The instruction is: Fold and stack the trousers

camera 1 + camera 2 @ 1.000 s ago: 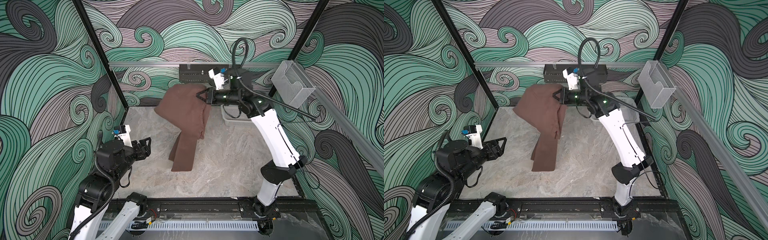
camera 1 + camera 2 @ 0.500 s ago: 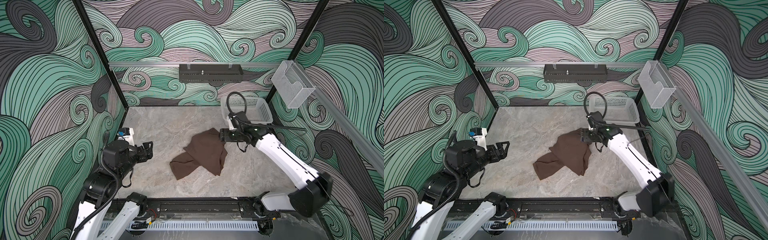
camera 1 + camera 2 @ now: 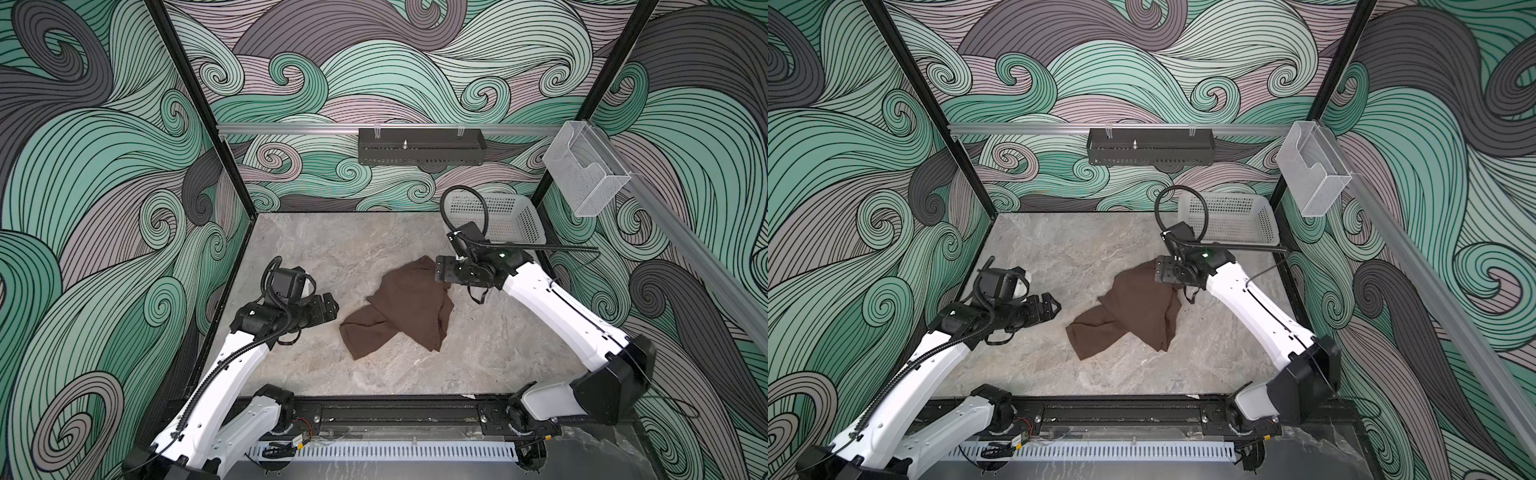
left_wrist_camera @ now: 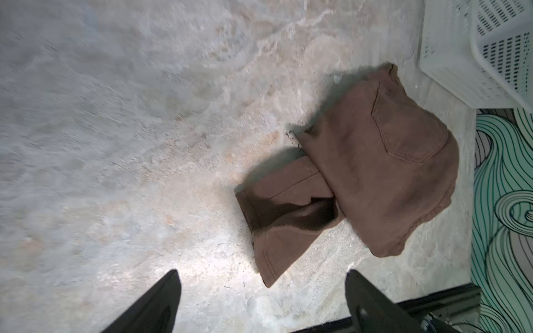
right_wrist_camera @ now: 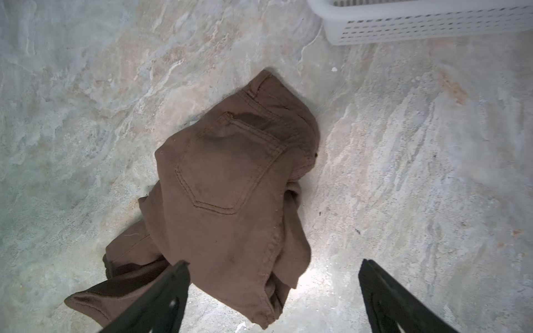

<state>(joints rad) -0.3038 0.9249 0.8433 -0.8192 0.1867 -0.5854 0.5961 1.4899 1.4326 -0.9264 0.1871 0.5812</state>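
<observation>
We have let go. The right gripper, which a second ago held the trousers high by the back wall, now hovers beside the basket, jaws wide apart and empty. The trousers lie crumpled on the table near the basket, one leg tucked under. The left gripper, beyond them from the basket, has moved closer, jaws also apart. Nothing is folded yet, and we judge that spreading them flat comes first.
</observation>
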